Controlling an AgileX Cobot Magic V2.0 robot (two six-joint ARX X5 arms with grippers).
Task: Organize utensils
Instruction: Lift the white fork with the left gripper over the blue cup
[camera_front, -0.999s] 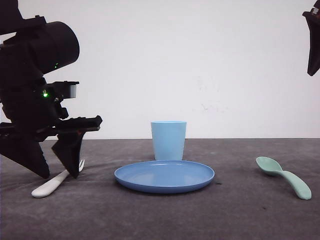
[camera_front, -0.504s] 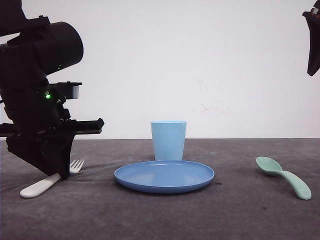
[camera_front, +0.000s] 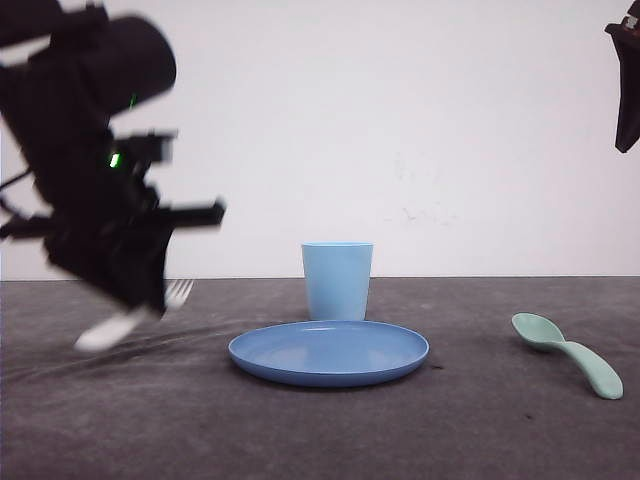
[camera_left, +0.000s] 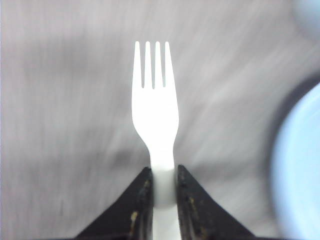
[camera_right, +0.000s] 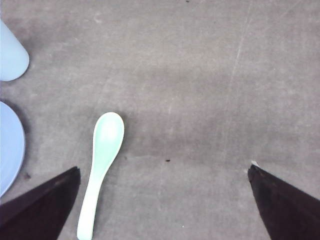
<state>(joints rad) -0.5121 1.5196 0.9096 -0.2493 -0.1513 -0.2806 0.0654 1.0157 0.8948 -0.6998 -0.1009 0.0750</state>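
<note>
Left gripper (camera_left: 163, 192): jaws clamped on the handle of the white fork (camera_left: 155, 115), just below its neck; in the front view the gripper (camera_front: 135, 300) is blurred by motion, at the left side of the table

White fork: held off the grey table (camera_front: 320, 430), tilted in the front view, tines (camera_front: 178, 292) up toward the plate side and handle end lower to the left; in the left wrist view the four tines point straight away from the fingers (camera_left: 134, 207)

Mint-green spoon (camera_front: 567, 354): lying flat on the table at the right, well apart from the plate; in the right wrist view it (camera_right: 101, 170) lies between the spread fingers, nearer one fingertip (camera_right: 45, 200), untouched

Right gripper (camera_right: 162, 172): jaws wide apart, holding nothing, above the table

Blue plate (camera_front: 329, 352): flat at the table's centre

Light blue cup (camera_front: 337, 280): upright, just behind the plate
</note>
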